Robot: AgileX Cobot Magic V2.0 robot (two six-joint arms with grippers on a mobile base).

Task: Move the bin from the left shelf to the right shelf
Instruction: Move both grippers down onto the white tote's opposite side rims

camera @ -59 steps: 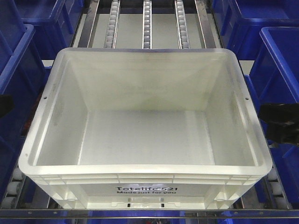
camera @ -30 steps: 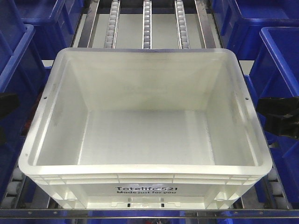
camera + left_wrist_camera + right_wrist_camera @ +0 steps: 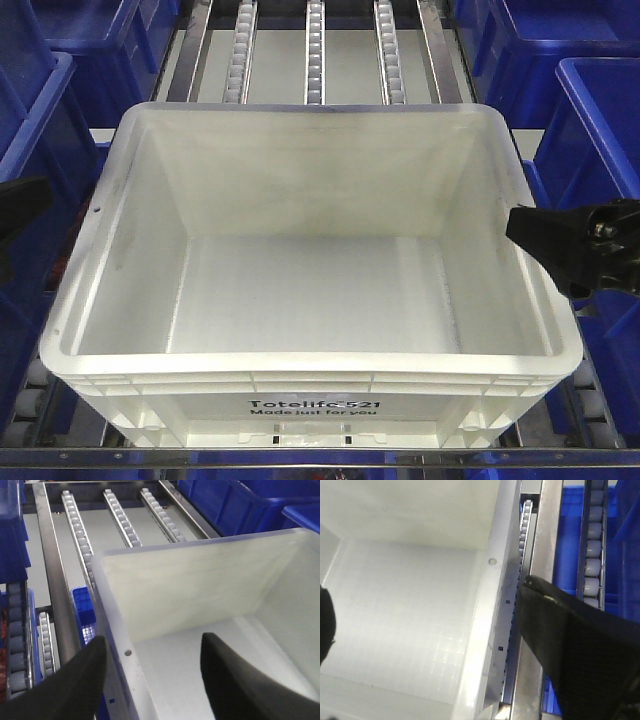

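The white bin [image 3: 310,175] stands empty and upright on a grey rack of roller rails [image 3: 314,50]; these views do not tell me whether this is the left or the right shelf. My left gripper [image 3: 152,640] is open, one finger outside the bin's left rim [image 3: 112,630] and the other over its inside. In the front view only one black fingertip [image 3: 25,200] of it shows. My right gripper [image 3: 427,600] is open too, astride the right rim [image 3: 487,590]. One finger [image 3: 545,240] reaches over that rim. Neither gripper holds anything.
Dark blue crates stand close on the left [image 3: 45,150] and right [image 3: 600,130], and more at the back right [image 3: 545,40]. Grey side rails [image 3: 50,580] run along the bin. A metal bar [image 3: 320,458] crosses in front of it.
Both grippers have moved inward toward the bin: the right finger now reaches over the right rim, and the left finger has come further into view. The bin has not moved.
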